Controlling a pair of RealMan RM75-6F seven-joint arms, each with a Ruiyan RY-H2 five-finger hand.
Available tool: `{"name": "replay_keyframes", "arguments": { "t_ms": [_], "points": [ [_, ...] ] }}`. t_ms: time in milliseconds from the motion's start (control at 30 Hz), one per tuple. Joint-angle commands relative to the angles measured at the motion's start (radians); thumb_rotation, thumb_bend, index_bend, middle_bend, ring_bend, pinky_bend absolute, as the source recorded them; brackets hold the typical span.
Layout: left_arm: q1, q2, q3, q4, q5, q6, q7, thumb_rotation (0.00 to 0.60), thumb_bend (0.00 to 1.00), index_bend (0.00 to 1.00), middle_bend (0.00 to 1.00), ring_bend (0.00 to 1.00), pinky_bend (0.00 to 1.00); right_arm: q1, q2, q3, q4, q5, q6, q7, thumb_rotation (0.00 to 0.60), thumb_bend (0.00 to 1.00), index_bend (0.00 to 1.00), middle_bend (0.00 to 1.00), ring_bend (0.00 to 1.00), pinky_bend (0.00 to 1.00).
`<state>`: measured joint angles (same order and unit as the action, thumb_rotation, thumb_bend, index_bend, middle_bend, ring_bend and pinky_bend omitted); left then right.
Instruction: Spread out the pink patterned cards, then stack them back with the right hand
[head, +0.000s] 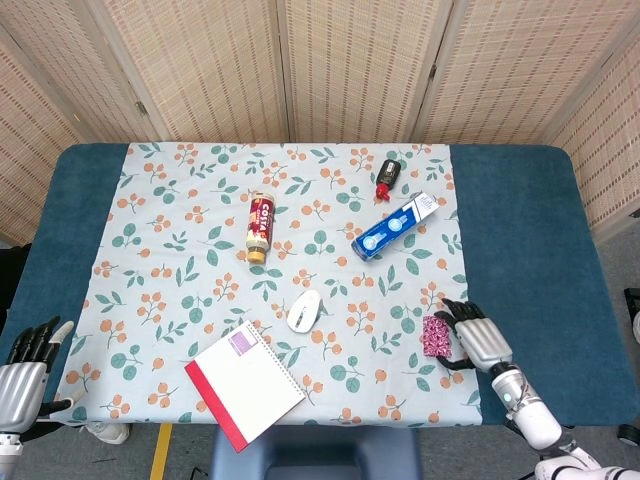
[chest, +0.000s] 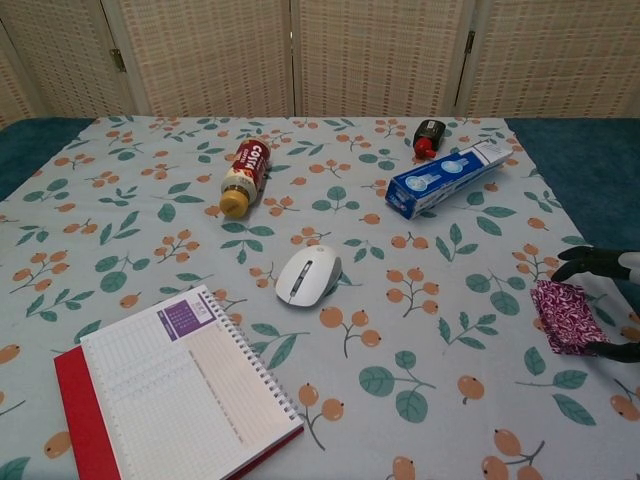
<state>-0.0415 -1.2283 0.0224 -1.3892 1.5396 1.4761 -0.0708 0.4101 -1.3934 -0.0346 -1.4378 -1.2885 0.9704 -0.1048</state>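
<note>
My right hand (head: 478, 338) sits at the table's 4 o'clock corner, fingers (chest: 585, 262) curled around the pink patterned cards (head: 435, 335), thumb below and fingertips above, so the stack is clasped and lies flat on the floral cloth (head: 180, 220). My left hand (head: 25, 368) hangs off the 8 o'clock corner, fingers apart, holding nothing.

From the cards: white mouse (head: 304, 310) at 9 o'clock, near; spiral notebook (head: 245, 384) with red cover beyond it, toward 8 o'clock. Blue box (head: 396, 226) at 11 o'clock, lying diagonally; small dark bottle with red cap (head: 387, 177) just past it. Coffee bottle (head: 260, 227) on its side, toward 10 o'clock, well apart.
</note>
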Motion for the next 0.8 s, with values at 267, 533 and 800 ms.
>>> {"name": "replay_keyframes", "arguments": {
  "t_ms": [267, 533, 800],
  "points": [
    [-0.001, -0.002, 0.000, 0.005, -0.003, -0.003, -0.005, 0.600, 0.18, 0.10, 0.03, 0.07, 0.00, -0.003, -0.003, 0.003, 0.000, 0.000, -0.011, -0.007, 0.422, 0.34, 0.13, 0.06, 0.00, 0.00],
    [-0.004, -0.004, -0.001, 0.005, -0.002, -0.006, -0.004, 0.600, 0.18, 0.10, 0.03, 0.07, 0.00, -0.005, -0.008, 0.008, 0.006, 0.007, -0.021, -0.009, 0.421, 0.34, 0.13, 0.06, 0.00, 0.00],
    [-0.004, -0.004, -0.001, 0.007, -0.003, -0.007, -0.006, 0.600, 0.18, 0.10, 0.03, 0.07, 0.00, -0.008, -0.009, 0.011, 0.004, 0.005, -0.023, -0.010, 0.421, 0.34, 0.11, 0.06, 0.00, 0.00]
  ]
}}
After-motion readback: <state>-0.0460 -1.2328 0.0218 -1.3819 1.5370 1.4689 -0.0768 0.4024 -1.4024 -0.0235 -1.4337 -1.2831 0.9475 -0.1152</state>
